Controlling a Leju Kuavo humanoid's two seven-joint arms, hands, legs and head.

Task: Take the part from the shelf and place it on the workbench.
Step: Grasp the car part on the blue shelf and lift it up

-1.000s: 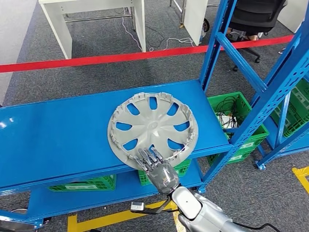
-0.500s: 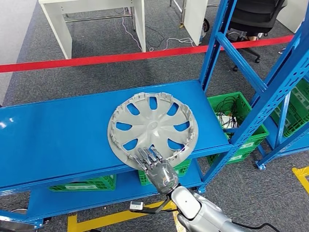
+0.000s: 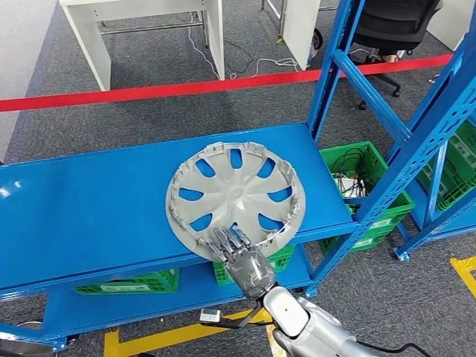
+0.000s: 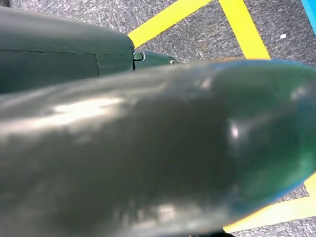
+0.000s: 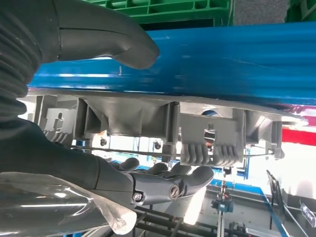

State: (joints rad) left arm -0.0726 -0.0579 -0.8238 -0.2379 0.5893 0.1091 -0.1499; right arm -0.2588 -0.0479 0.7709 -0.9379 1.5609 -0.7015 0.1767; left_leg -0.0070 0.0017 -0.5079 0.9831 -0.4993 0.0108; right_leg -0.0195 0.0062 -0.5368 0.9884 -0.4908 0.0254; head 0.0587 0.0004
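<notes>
Blue shelf (image 3: pixel 84 216) bears a hubcap (image 3: pixel 236 195); right hand (image 3: pixel 242 258) straddles its rim, not clamped. Green crate (image 3: pixel 364 186) holds cables.

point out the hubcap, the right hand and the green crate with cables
hubcap (image 3: pixel 236 195): head view, its centre hub.
right hand (image 3: pixel 242 259): head view, back of the hand at the hubcap's near rim.
green crate (image 3: pixel 381 210): head view, its front wall.

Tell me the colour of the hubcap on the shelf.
Silver-grey; the hubcap on the blue shelf shows best in the head view.
</notes>
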